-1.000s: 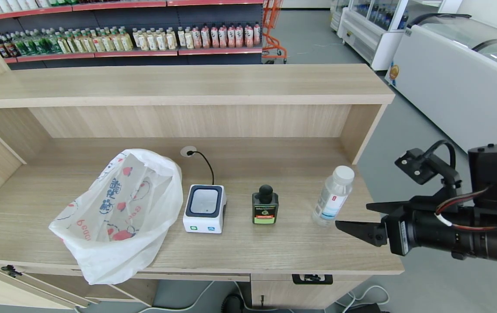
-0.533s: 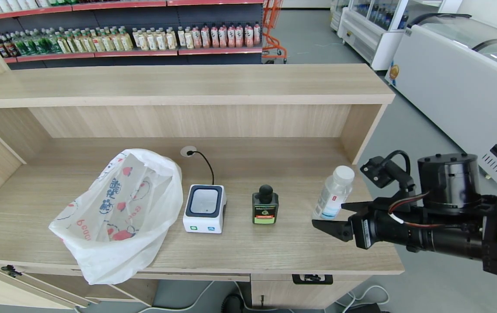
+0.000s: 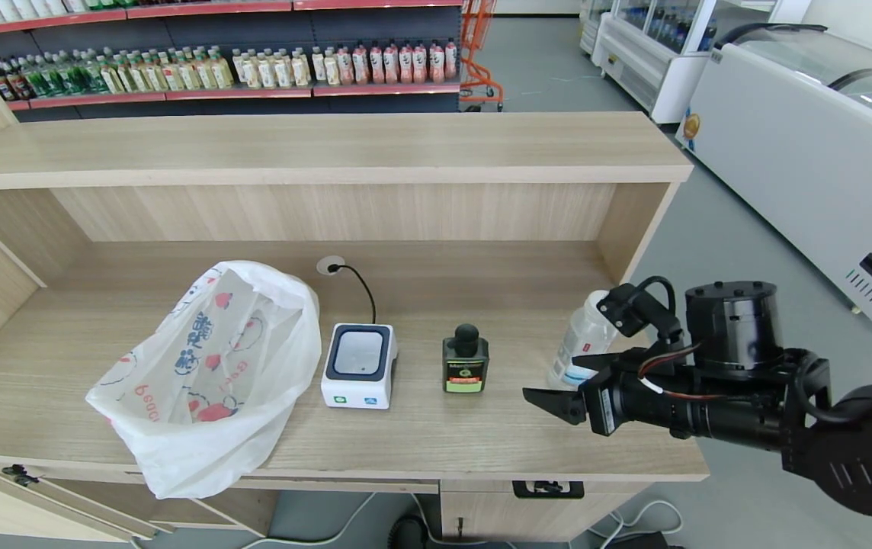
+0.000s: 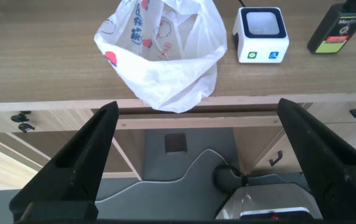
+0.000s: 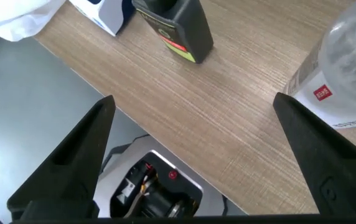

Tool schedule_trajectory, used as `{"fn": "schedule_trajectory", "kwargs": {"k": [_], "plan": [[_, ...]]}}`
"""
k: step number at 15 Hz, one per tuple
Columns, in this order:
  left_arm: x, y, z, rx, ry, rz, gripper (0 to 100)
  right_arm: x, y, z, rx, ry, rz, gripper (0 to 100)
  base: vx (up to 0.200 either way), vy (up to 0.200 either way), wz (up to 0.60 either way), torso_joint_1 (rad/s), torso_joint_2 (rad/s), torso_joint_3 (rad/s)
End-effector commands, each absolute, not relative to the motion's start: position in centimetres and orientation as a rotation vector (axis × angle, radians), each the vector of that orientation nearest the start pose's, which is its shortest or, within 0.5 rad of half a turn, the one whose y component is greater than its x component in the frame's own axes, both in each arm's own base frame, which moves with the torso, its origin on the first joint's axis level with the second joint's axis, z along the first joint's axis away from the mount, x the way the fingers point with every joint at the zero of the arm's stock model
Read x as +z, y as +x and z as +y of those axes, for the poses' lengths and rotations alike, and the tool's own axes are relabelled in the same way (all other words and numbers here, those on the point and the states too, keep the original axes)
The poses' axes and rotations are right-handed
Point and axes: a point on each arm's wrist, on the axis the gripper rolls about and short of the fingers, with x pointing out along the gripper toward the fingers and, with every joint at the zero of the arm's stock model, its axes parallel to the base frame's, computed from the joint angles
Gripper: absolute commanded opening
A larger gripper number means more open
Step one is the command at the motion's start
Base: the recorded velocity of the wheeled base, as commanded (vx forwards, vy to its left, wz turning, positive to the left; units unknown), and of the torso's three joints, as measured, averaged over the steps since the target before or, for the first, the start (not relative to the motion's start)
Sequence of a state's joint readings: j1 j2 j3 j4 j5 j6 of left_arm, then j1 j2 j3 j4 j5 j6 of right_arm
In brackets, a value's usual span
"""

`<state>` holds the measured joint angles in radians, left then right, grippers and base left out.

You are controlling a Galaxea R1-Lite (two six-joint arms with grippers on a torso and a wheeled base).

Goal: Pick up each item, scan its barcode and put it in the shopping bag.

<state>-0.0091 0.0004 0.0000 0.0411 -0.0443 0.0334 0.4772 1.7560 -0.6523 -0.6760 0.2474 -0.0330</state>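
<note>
My right gripper spread wide, low over counter front, just beside water bottle. Black bottle between it and scanner; shopping bag far left. Left gripper also spread, above counter height

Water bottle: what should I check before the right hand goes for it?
1. Right hand open: ok.
2. Water bottle upright on the counter: ok.
3. Bottle centred between the fingers: not ok, it sits off toward one finger.
4. Dark bottle apart from the hand: ok.
5. Scanner face uncovered: ok.
6. Barcode position on the bottle: cannot tell.
</note>
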Motion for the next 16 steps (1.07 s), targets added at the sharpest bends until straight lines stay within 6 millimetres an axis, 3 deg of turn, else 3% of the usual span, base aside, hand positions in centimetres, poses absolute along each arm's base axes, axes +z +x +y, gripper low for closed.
{"fn": "schedule_trajectory", "kwargs": {"k": [1, 8, 16], "plan": [[7.1, -2.3, -0.1, -0.054, 0.033, 0.041, 100, 12.1, 26.6, 14.5, 0.729, -0.105, 0.44, 100, 0.0, 0.0, 0.0, 0.0, 0.0, 0.0], [7.1, -2.3, -0.1, -0.054, 0.033, 0.041, 100, 10.7, 29.4, 16.2, 0.814, -0.137, 0.333, 100, 0.0, 0.0, 0.0, 0.0, 0.0, 0.0], [7.1, -2.3, -0.1, -0.054, 0.033, 0.041, 100, 8.9, 31.2, 18.6, 0.887, -0.143, 0.286, 100, 0.0, 0.0, 0.0, 0.0, 0.0, 0.0]]}}
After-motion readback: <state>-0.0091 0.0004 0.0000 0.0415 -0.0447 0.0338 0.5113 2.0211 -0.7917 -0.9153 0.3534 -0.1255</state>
